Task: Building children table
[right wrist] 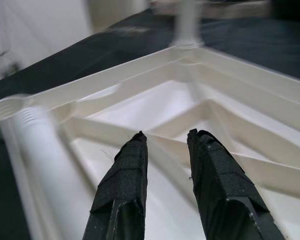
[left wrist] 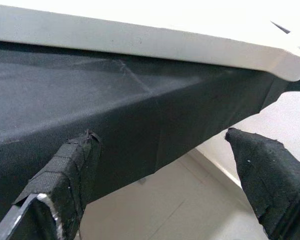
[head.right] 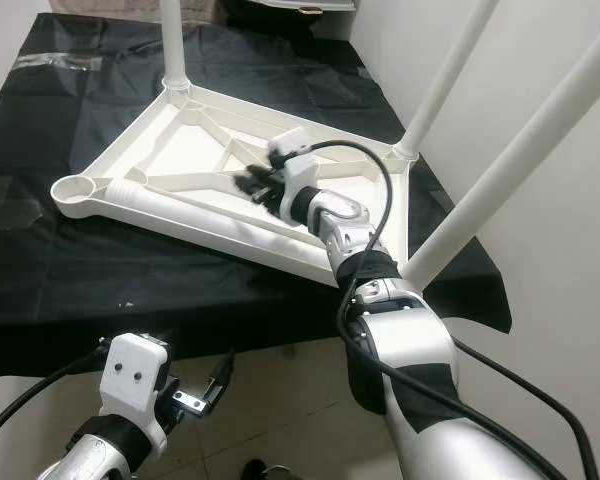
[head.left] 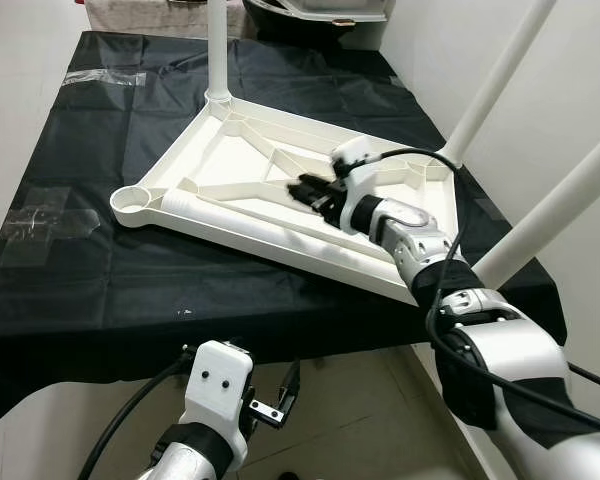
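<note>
I am hovering my right gripper, fingers slightly parted and empty, over the upturned white tabletop. My left gripper, fingers spread, is in front of the black-covered table's near edge.

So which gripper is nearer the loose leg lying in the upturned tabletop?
Right. The right gripper hovers over the tabletop just above the loose leg; the left gripper is in front of the near table edge.

Support: counter draped in black cloth | On it: white upturned table top, spanning centre to right edge; loose leg lying inside its near rim | Clear tape patches by left edge
</note>
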